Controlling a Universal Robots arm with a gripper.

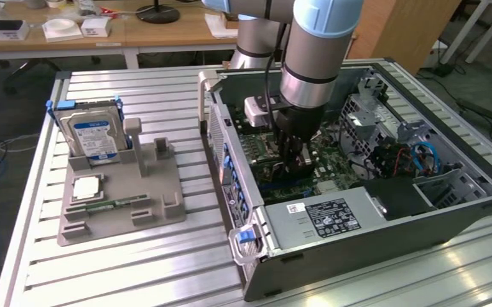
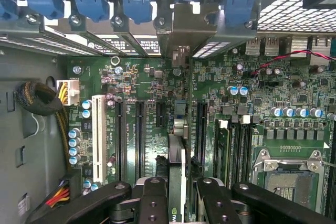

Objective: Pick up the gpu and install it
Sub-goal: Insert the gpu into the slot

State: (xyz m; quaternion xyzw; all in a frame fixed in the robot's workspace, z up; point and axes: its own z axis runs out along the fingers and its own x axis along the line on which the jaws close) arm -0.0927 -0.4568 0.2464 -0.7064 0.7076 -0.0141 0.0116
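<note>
While the gripper (image 1: pixel 296 161) hangs inside the computer case (image 1: pixel 399 224), we see its fingers clamped on the gpu (image 2: pixel 177 163), edge-on over the motherboard (image 2: pixel 294 93) slots. In the exterior view, the hard drive (image 1: pixel 91 131) stands at nine o'clock from the case.

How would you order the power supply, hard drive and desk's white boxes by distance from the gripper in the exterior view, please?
1. Power supply, in the case by the gripper.
2. Hard drive, exterior view's left.
3. White boxes, far desk.
</note>
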